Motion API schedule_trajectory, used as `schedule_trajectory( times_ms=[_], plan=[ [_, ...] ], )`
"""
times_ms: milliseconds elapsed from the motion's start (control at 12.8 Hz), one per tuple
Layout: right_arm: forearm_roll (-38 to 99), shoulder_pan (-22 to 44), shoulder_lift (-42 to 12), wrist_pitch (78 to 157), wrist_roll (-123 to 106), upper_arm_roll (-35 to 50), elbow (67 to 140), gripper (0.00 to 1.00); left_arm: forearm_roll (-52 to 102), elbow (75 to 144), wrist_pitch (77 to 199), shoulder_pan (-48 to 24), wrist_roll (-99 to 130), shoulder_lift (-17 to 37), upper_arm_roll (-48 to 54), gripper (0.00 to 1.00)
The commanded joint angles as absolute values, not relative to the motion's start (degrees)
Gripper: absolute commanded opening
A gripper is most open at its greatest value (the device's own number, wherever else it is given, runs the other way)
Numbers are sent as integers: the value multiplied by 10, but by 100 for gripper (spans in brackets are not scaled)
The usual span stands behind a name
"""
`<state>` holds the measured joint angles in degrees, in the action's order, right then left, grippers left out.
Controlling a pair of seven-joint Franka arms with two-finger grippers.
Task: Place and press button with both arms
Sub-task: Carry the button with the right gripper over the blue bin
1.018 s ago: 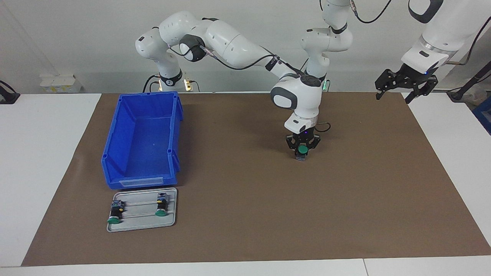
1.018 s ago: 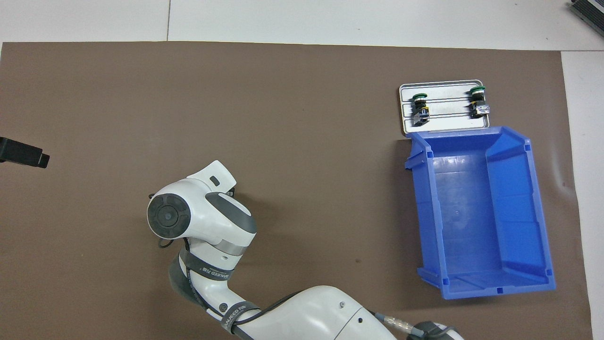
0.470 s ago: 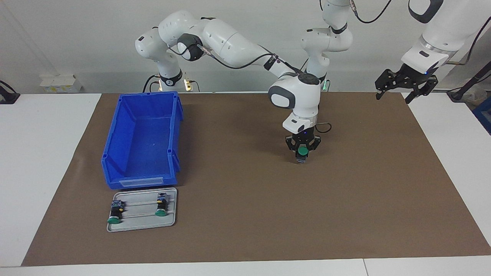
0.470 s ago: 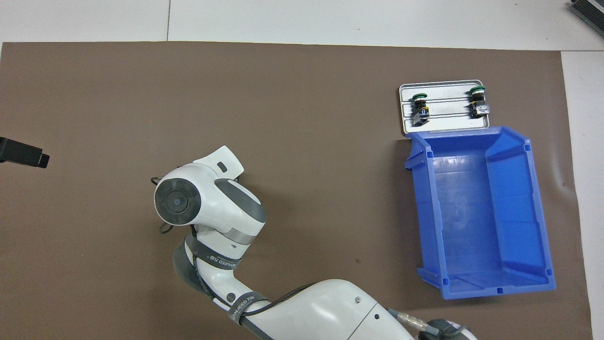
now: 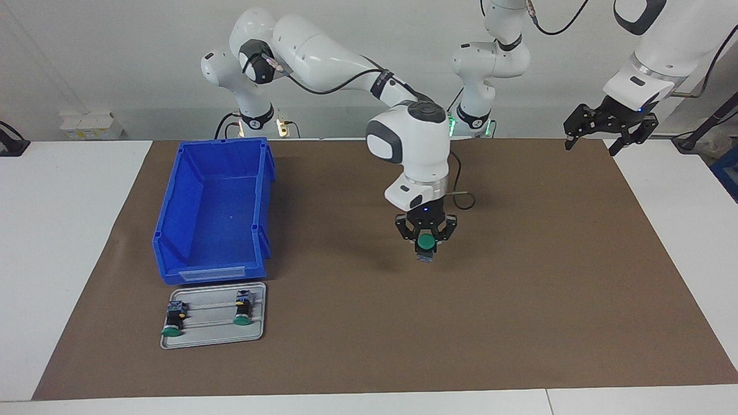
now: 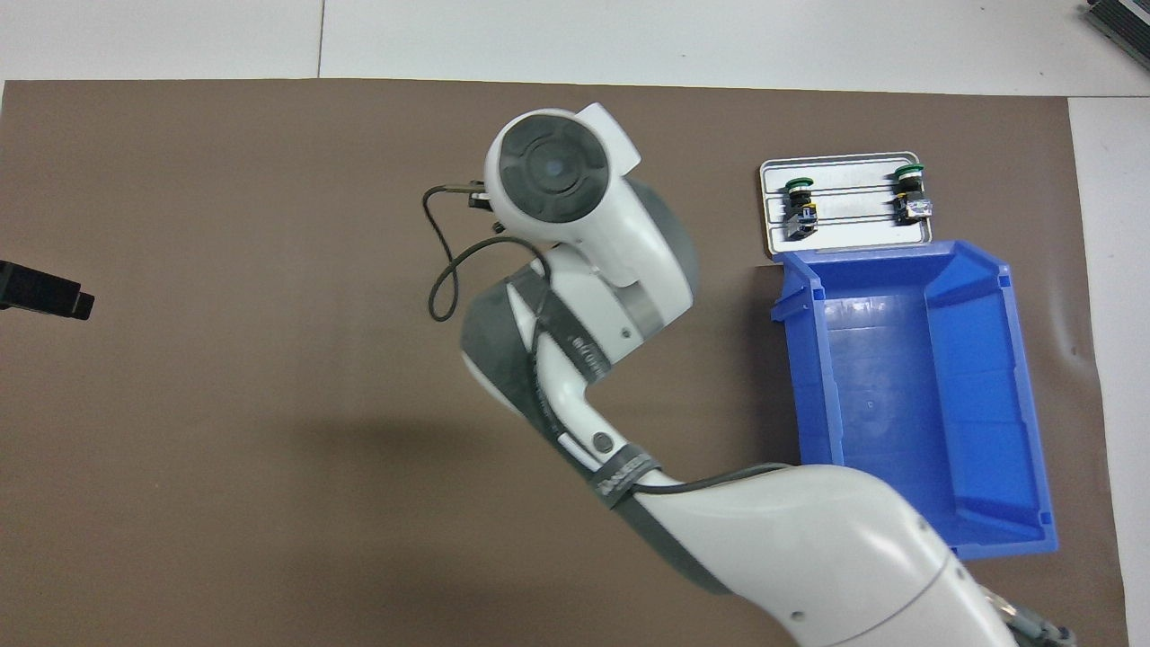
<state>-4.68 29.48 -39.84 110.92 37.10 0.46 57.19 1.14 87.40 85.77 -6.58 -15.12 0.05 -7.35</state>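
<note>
So far only the pick looks done: the right gripper is clamped on 1 button, its green cap turned toward the facing camera, and hangs in the air over the bare middle of the brown mat. In the overhead view the wrist of the right arm hides both gripper and button. Carrying it to the grey tray is, by my reading, the step in hand; the press is not yet done.

The left gripper waits raised over the mat's corner at its own arm's end, well apart from the held button, and its fingers are spread with nothing between them. It would have to come across before any press.

Counts:
- 3 buttons: 1 in the right gripper, 2 spare buttons lying on their sides.
- 1 grey tray bearing those 2, well apart from the right gripper, toward the right arm's end.
- 1 blue bin, touching the tray, no buttons in it.
- 2 arms, 2 grippers.
</note>
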Motion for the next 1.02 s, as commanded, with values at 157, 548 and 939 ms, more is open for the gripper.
schedule_trajectory(
  times_ms=[157, 548, 939],
  plan=[
    [-33, 153, -254, 1054, 220, 15, 719, 0, 0, 887, 856, -64, -146, -12, -70, 100],
    [-33, 49, -73, 1177, 112, 15, 1004, 1, 0, 887, 856, -64, -146, -12, -70, 100],
    [32, -5, -3, 1206, 44, 15, 1145, 0, 0, 887, 856, -64, -146, -12, -70, 100]
  ],
)
